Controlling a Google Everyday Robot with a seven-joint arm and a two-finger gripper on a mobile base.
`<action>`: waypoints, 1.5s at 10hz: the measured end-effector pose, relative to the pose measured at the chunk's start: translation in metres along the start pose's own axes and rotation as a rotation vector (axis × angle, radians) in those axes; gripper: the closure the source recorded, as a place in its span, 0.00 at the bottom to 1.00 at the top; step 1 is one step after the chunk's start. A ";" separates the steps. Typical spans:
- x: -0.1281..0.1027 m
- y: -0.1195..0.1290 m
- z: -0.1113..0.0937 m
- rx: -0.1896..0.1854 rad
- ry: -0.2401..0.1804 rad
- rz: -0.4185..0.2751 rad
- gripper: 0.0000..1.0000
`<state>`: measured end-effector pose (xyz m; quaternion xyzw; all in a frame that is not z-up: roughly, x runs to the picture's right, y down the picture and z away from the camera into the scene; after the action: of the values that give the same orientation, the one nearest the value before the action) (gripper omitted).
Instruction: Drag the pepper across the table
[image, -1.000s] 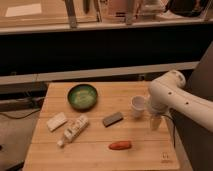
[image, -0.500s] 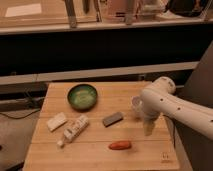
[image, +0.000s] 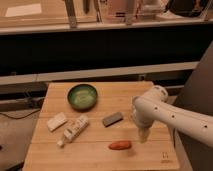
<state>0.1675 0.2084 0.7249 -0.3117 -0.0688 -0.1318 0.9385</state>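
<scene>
The pepper (image: 120, 145) is a small, orange-red, tapered item lying flat with its long axis left to right, right of centre near the near edge of the desk (image: 95, 156), a light wooden plank top. The gripper (image: 143, 134) hangs just right of the pepper, jaws spread, holding nothing.

A wooden table (image: 95, 152) fills the lower half of the frame. Near its front edge lies an orange-red pepper (image: 120, 145). Just to the right of the pepper and slightly higher in the frame, the gripper (image: 143, 134) points down from a white arm (image: 172, 116), fingers apart, holding nothing. Left of centre are a grey block (image: 112, 119), a white bottle (image: 75, 129) lying on its side, a pale slab (image: 56, 121) and a green bowl (image: 82, 96).
</scene>
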 end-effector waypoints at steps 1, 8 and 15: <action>-0.006 0.000 0.006 -0.002 -0.011 -0.022 0.20; -0.047 0.011 0.052 -0.007 -0.089 -0.090 0.20; -0.069 0.015 0.071 -0.015 -0.126 -0.138 0.20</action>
<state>0.1027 0.2764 0.7582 -0.3209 -0.1480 -0.1769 0.9186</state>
